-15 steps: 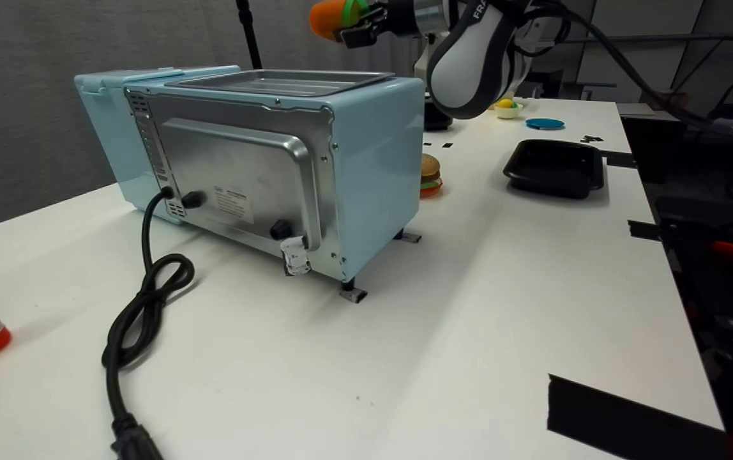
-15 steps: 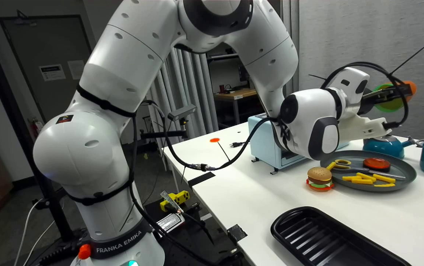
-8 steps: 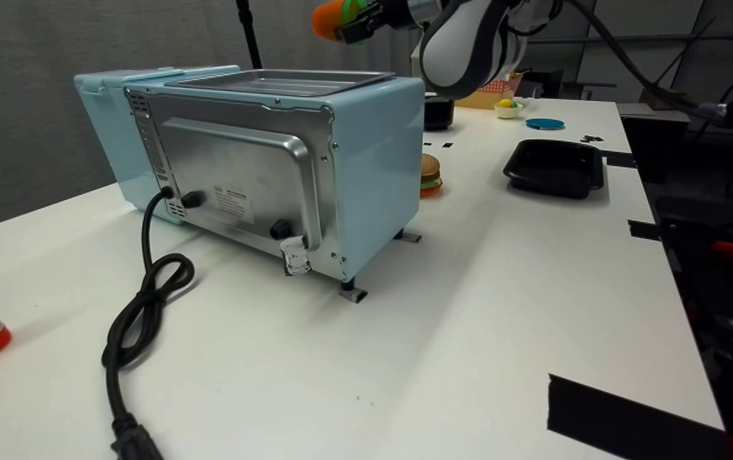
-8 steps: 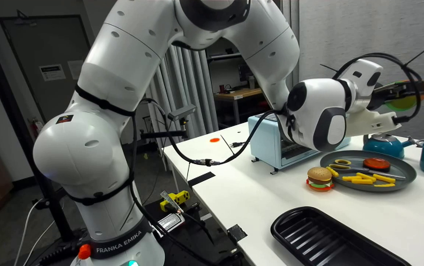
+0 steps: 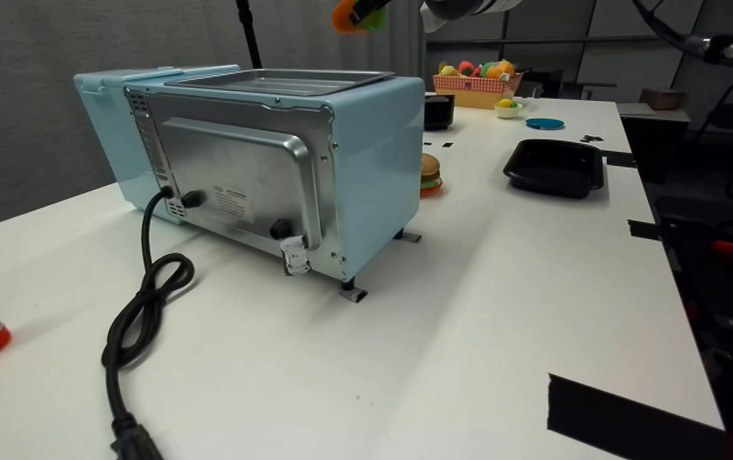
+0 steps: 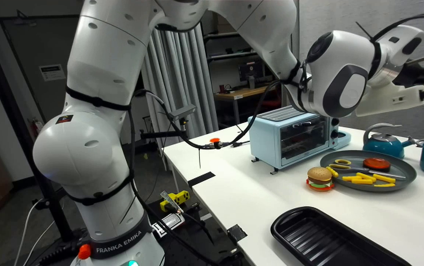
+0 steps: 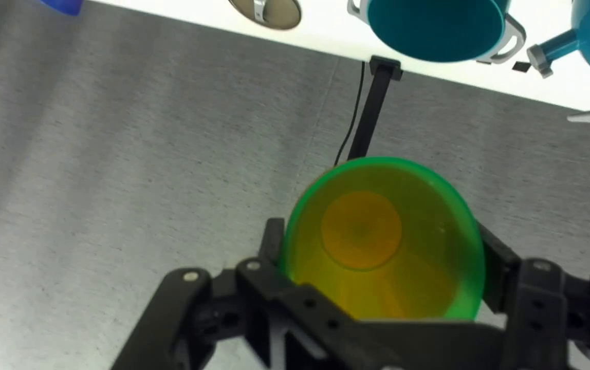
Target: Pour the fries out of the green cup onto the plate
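White arm (image 6: 105, 66) in a high arch, wrist (image 6: 345, 87) outstretched, pincer (image 7: 381, 244) in a two-sided grip, fingers (image 7: 272, 239) apart

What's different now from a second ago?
The white robot arm rose in both exterior views; its black fingers still hold the round green-and-orange plastic cup. Nothing was let go. One yellow fry at the edge of the round grey plate took a new slant. The red-checked basket came out from behind the arm. The other fries and light-blue toaster oven stayed put.
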Available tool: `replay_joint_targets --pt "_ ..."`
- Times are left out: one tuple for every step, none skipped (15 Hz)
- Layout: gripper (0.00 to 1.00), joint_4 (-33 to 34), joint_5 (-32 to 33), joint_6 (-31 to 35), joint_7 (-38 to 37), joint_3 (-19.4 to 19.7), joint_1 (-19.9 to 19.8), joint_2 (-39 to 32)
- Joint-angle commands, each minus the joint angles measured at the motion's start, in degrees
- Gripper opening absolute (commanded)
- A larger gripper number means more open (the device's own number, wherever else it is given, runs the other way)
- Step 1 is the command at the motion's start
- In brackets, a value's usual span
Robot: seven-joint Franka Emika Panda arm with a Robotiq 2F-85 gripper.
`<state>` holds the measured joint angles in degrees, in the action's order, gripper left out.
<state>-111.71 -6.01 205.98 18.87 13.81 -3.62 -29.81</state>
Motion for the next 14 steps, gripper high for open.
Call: replay_joint_targets --pt "0.58 -0.97 -3.33 -14.43 2.0 4.78 2.33 3.93" --pt "0.58 -0.49 -4.07 -18.24 2.02 7.76 4.0 3.67" --pt "0.58 -0.17 -2.88 -22.55 1.16 8.47 3.77 3.86" --pt "0.58 0.25 -1.99 -26.84 0.51 9.18 3.67 3.91" --pt "0.58 0.83 -1.48 -30.92 0.14 9.14 3.06 3.68" --pt "0.58 1.45 -1.25 -34.96 -0.46 10.03 3.28 3.19" --pt "0.58 1.87 4.62 -38.62 -5.26 7.74 0.16 3.13" --pt "0.58 2.27 5.7 -42.53 -5.76 6.67 -0.92 3.02" --pt "0.58 2.41 7.03 -46.23 -6.81 5.54 -1.82 2.91" --pt "0.58 2.58 8.19 -49.75 -7.95 4.86 -2.4 2.85" --pt "0.58 2.59 8.99 -52.34 -8.7 4.04 -2.95 2.81" --pt "0.58 2.7 9.47 -54.61 -9.21 3.17 -3.56 2.78" --pt "0.58 2.86 9.62 -56.81 -9.57 2.34 -4.06 2.78" --pt "0.58 3.1 9.78 -58.64 -9.99 1.73 -4.42 2.72"
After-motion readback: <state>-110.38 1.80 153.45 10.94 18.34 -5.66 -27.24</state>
